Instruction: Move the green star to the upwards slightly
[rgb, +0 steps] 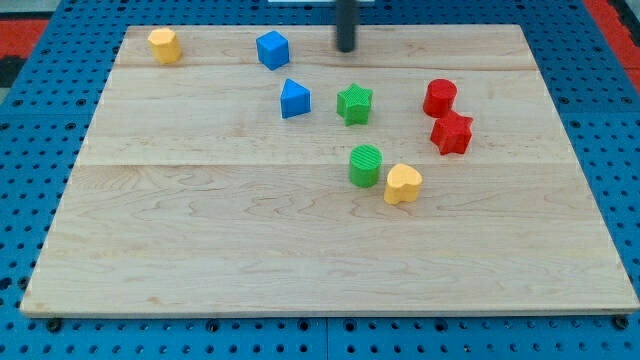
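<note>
The green star (354, 103) lies on the wooden board (200, 250), a little above the board's middle. My tip (346, 48) is near the view's top edge, beyond the star with a clear gap between them, touching no block. A blue triangular block (294, 99) lies just left of the star.
A blue cube (272, 49) lies left of my tip. A yellow block (164, 45) sits at the top left. A red cylinder (439, 97) and a red star (451, 132) lie right of the green star. A green cylinder (365, 165) and a yellow heart (402, 184) lie below it.
</note>
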